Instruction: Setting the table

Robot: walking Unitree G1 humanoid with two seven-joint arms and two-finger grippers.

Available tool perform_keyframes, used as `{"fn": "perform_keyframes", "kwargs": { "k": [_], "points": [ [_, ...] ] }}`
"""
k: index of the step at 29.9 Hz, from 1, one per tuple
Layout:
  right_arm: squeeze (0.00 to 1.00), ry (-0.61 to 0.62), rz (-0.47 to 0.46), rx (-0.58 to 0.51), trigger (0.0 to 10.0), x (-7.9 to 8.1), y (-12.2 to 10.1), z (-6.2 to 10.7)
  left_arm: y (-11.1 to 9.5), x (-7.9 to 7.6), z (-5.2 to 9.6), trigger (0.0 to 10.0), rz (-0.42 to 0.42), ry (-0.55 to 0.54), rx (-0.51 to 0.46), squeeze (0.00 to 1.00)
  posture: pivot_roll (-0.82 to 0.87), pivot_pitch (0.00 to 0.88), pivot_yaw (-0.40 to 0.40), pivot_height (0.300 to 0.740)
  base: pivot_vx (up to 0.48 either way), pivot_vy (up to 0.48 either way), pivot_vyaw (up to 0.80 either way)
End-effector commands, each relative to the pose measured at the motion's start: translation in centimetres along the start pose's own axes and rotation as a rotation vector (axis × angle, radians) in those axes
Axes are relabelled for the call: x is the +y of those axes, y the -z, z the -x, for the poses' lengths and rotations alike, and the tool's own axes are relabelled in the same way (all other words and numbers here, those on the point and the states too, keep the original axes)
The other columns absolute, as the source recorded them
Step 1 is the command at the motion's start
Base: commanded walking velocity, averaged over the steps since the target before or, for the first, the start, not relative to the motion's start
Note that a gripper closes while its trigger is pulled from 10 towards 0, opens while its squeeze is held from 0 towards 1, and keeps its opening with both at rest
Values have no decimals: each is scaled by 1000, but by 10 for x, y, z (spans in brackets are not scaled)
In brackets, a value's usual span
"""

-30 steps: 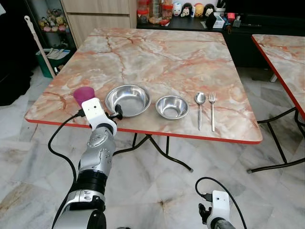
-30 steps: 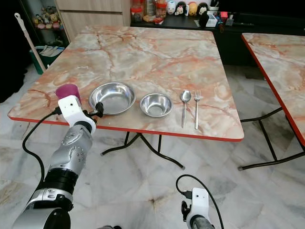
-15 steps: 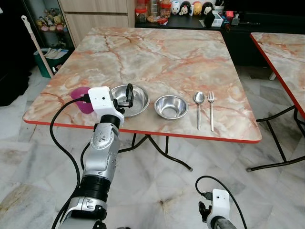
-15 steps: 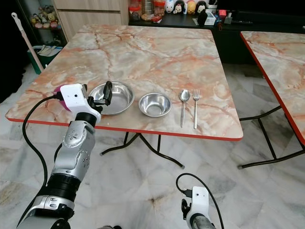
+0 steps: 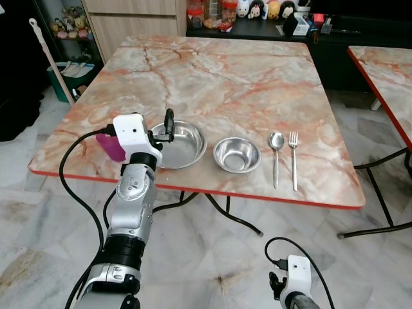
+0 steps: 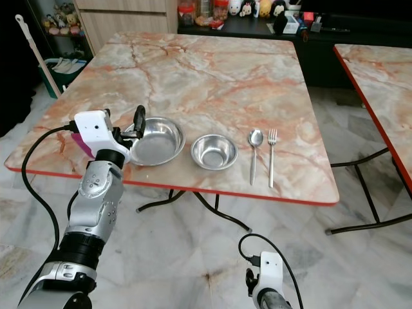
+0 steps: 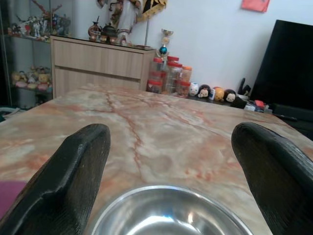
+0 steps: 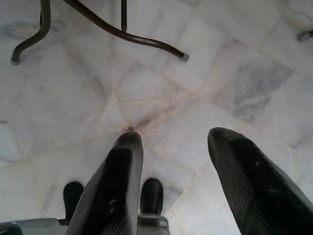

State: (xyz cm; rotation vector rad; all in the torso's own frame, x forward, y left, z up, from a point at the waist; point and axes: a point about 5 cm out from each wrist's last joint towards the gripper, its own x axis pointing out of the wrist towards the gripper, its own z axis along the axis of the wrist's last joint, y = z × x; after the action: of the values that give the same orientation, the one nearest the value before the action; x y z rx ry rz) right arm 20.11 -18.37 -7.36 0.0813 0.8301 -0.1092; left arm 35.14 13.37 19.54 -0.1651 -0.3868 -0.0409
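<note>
With fingers spread, the left gripper [image 7: 166,161] hovers at the big bowl [image 5: 180,143] near the table's [image 5: 225,71] front edge; next, seemingly, staying raised and open.

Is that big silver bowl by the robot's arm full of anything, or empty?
Empty. The large steel bowl sits upright on the table, its bare shiny bottom showing. The left tool hovers open at its rim.

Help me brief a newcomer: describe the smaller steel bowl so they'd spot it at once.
On the marble table, a row of tableware lies along the near edge. The smaller bowl sits between the large bowl and the spoon; it is narrower and deeper.
</note>
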Motion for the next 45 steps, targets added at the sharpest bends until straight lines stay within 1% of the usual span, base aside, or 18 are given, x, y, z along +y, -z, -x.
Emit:
{"fn": "perform_keyframes", "kwargs": {
  "k": [1,13,17,24,29,30,32,33,35,37,38,41,42,43,45],
  "points": [
    [0,4,-4,13,10000,-1,3,1,-2,-1,-2,10000,2,7,-12,0,66,123,-20,740,394,0,0],
    [0,-4,5,15,10000,1,4,1,-5,-3,-2,10000,4,17,-30,0,70,130,-20,740,394,0,0],
    [0,-5,5,18,10000,1,4,1,-8,-2,-1,10000,4,23,-44,0,71,132,-19,740,0,0,0],
    [0,-9,8,23,10000,2,7,1,-14,5,5,10000,36,12,-43,0,75,138,-17,740,0,0,0],
    [0,-13,11,28,10000,3,8,2,-17,15,11,10000,61,-14,-19,0,83,142,-17,740,0,0,0],
    [0,-13,10,30,10000,3,9,2,-17,21,15,10000,73,-33,-4,0,84,143,-16,740,0,0,0],
    [0,-12,10,33,10000,3,9,2,-18,26,18,10000,68,-42,11,0,88,146,-17,740,0,0,0],
    [0,-12,17,37,10000,2,11,2,-18,30,22,10000,66,-52,24,0,91,147,-17,740,0,0,0],
    [0,-12,19,38,10000,2,11,2,-19,32,24,10000,69,-56,30,0,93,148,-16,740,0,0,0],
    [0,-10,30,50,10000,0,16,4,-16,38,31,10000,60,-73,67,0,102,150,-18,740,0,0,0],
    [0,-8,37,60,10000,-2,20,5,-13,43,37,10000,46,-94,95,0,101,153,-17,740,0,0,0],
    [0,-6,36,62,10000,-3,21,6,-13,46,42,10000,50,-106,116,0,103,152,-16,740,0,0,0],
    [0,-2,34,62,10000,-4,22,6,-14,48,47,10000,45,-112,148,0,104,152,-15,740,0,0,0],
    [0,-2,34,62,10000,-4,22,6,-14,48,47,10000,45,-112,148,0,104,152,-15,740,0,0,0],
    [0,0,33,64,10000,-6,22,6,-15,50,55,10000,41,-124,190,0,108,151,-12,740,0,0,0]
  ]
}}
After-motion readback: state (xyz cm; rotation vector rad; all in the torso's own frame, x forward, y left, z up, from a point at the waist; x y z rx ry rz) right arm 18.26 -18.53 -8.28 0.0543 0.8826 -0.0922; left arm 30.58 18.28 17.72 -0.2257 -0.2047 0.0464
